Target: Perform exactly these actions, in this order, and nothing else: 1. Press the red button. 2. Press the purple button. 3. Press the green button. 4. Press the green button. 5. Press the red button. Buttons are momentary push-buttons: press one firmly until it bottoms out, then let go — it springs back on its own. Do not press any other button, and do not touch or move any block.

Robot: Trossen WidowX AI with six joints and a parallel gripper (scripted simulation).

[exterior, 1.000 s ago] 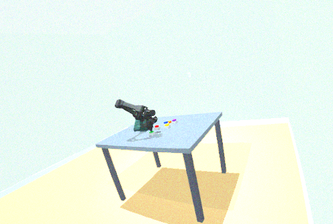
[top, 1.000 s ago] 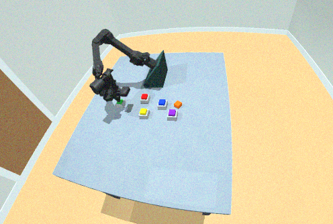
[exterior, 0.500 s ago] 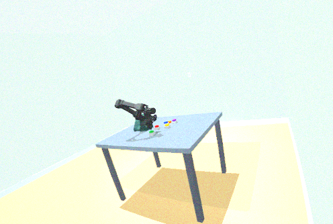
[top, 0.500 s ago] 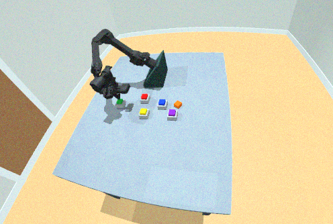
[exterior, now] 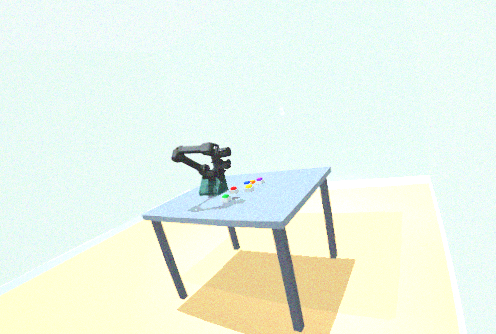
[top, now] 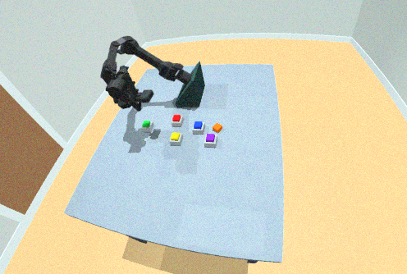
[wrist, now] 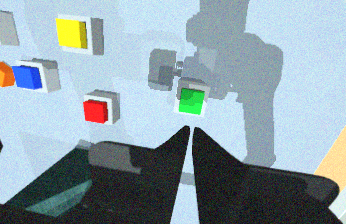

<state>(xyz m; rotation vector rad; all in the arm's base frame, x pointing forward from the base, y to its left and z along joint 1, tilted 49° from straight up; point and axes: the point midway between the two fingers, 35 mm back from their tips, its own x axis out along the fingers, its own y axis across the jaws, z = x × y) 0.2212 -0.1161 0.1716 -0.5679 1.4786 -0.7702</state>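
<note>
so the claw is basically closed with nothing in it; green button sits upright just past the tips; probably light, springy travel, so don't grab it, just push dead centre
</note>
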